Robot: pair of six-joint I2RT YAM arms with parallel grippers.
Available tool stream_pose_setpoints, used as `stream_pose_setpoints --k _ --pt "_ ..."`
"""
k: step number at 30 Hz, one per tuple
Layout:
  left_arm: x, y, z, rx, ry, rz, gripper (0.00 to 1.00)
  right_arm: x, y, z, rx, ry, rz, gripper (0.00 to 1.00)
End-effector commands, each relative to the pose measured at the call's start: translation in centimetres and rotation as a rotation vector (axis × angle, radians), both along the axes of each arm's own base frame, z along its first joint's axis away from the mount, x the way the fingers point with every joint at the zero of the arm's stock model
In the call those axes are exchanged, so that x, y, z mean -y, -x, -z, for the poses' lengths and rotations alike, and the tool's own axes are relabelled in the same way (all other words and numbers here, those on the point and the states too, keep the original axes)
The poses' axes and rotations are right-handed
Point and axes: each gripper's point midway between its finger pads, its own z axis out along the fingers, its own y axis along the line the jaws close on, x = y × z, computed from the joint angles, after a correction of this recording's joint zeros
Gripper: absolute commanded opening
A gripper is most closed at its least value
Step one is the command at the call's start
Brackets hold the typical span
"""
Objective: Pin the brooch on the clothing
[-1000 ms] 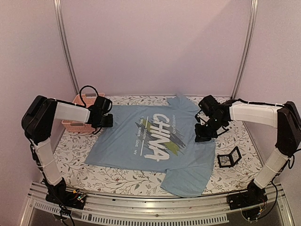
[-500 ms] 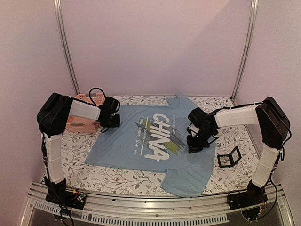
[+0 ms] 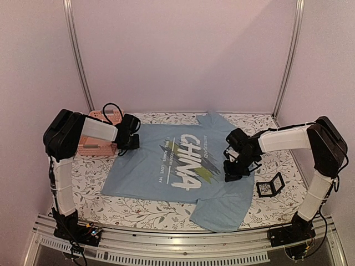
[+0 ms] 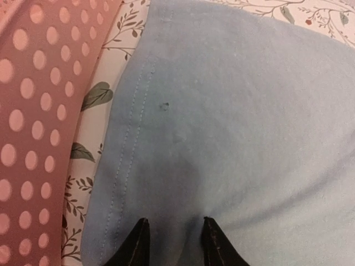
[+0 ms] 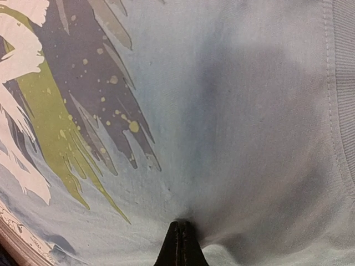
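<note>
The light blue "CHINA" T-shirt (image 3: 141, 166) lies flat on the table. My left gripper (image 3: 126, 145) rests at the shirt's left edge beside the stitched hem (image 4: 130, 138). It is open, with its tips (image 4: 175, 221) a little apart on the fabric. My right gripper (image 3: 233, 176) is on the shirt's chest right of the print. In the right wrist view its jaws (image 5: 180, 223) are shut, with the fabric (image 5: 249, 138) puckered at the tips, next to the grey and yellow-green streaks (image 5: 66, 111). The brooch does not show in any view.
A pink dotted basket (image 3: 91, 145) stands at the back left, close beside my left gripper; it also fills the left of the left wrist view (image 4: 33, 111). A small black open-frame box (image 3: 270, 185) sits on the floral tablecloth (image 3: 277, 160) right of the shirt.
The left gripper moved right and down onto the shirt's left edge. The right gripper moved down and left across the chest, then shifted slightly back right.
</note>
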Motion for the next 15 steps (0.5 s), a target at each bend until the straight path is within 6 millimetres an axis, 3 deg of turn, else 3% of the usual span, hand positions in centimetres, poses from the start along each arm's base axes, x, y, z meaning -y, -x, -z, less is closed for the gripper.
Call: stream_pose_setpoints --k 1,4,9,12,15 --pt "-2.1 0.9 -0.1 -0.029 -0.076 -0.011 0.33 2.2 1.4 0.4 -0.064 0.090 -0.010 0.00" --pt "-1.9 0.3 -1.4 -0.002 -0.078 0.000 0.34 1.7 0.5 -1.1 -0.031 0.079 -0.022 0.02" --pt "-0.3 -0.2 -4.8 0.078 -0.089 0.052 0.36 3.2 -0.9 -4.3 0.052 0.147 0.021 0.09" --pt "1.6 0.1 -6.7 0.132 -0.094 0.095 0.37 5.8 -1.3 -4.9 0.076 0.220 0.107 0.14" --pt "4.2 0.7 -8.6 0.188 -0.066 0.161 0.45 9.2 -0.6 -4.6 0.063 0.304 0.221 0.18"
